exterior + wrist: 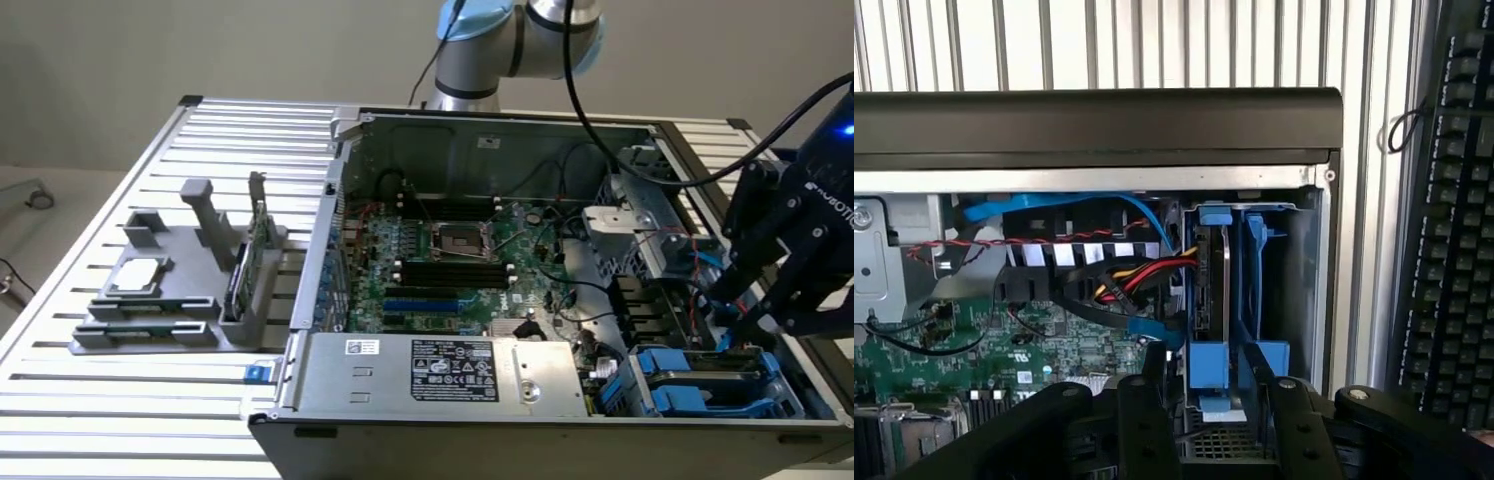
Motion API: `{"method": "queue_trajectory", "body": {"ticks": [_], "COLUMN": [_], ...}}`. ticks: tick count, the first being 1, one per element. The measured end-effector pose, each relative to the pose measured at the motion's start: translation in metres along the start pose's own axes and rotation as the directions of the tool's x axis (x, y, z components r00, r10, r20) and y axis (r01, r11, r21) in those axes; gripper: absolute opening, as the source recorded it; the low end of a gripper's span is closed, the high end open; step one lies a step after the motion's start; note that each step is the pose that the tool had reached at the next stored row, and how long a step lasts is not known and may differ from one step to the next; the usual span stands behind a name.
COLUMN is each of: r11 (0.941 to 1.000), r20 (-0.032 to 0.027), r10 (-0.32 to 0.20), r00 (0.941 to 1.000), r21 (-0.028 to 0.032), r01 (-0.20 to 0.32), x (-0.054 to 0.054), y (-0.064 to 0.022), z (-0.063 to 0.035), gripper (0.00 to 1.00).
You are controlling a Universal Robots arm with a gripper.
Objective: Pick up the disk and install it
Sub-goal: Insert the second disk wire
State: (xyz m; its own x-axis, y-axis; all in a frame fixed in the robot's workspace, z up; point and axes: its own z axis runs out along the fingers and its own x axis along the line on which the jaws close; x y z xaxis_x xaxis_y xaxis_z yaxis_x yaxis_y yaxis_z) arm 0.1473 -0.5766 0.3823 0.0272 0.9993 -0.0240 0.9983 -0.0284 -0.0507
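Inside the case: an open computer chassis (534,400) lies on the slatted metal worktop (94,400), its motherboard (454,270) facing up.
Power supply: a silver box with a white label (454,370) sits along the near edge of the chassis in the exterior view.
Gripper: the black gripper (747,320) hangs over the drive bay corner at the exterior view's right; in the wrist view (1209,395) its dark fingers (1139,420) frame the bay from both sides.
Jaws: parted and released, with nothing clamped between them.
Disk: the disk (1206,280) stands on edge in the drive bay, grey metal body inside its bright blue carrier; in the exterior view the blue carriers (687,385) sit in the corner just beneath the gripper.
Cables: red, yellow and black wires (1134,275) and a blue flat cable (1054,205) run just beside the disk.
Parts stand: a grey holder (174,300) at the exterior view's left carries a green circuit card (254,245) upright and a small square chip (140,275) lying flat.
Keyboard: a black keyboard (1454,200) lies on the worktop outside the chassis wall.
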Motion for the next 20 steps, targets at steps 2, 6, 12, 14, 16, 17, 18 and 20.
{"method": "queue_trajectory", "body": {"ticks": [2, 6, 12, 14, 16, 17, 18, 20], "r11": [1.0000, 1.0000, 1.0000, 1.0000, 1.0000, 1.0000, 1.0000, 1.0000], "r20": [-0.0003, 0.0002, 0.0000, 0.0001, 0.0008, 0.0020, 0.0039, 0.0113], "r10": [0.000, 0.000, 0.000, 0.000, 0.000, 0.000, 0.000, 0.001], "r00": [1.0000, 1.0000, 1.0000, 1.0000, 1.0000, 1.0000, 1.0000, 0.9999], "r21": [0.0000, -0.0001, 0.0000, 0.0000, -0.0001, -0.0001, -0.0002, -0.0013], "r01": [0.000, 0.000, 0.000, 0.000, 0.000, 0.000, 0.000, -0.001], "x": [0.0005, 0.0012, 0.0043, 0.0059, 0.0075, 0.0083, 0.0089, 0.0103], "y": [-0.0011, -0.0025, -0.0036, -0.0037, -0.0038, -0.0038, -0.0038, -0.0038], "z": [0.0022, 0.0056, 0.0090, 0.0093, 0.0096, 0.0098, 0.0099, 0.0105], "gripper": [0.42, 0.42, 0.42, 0.42, 0.42, 0.42, 0.42, 0.40]}}
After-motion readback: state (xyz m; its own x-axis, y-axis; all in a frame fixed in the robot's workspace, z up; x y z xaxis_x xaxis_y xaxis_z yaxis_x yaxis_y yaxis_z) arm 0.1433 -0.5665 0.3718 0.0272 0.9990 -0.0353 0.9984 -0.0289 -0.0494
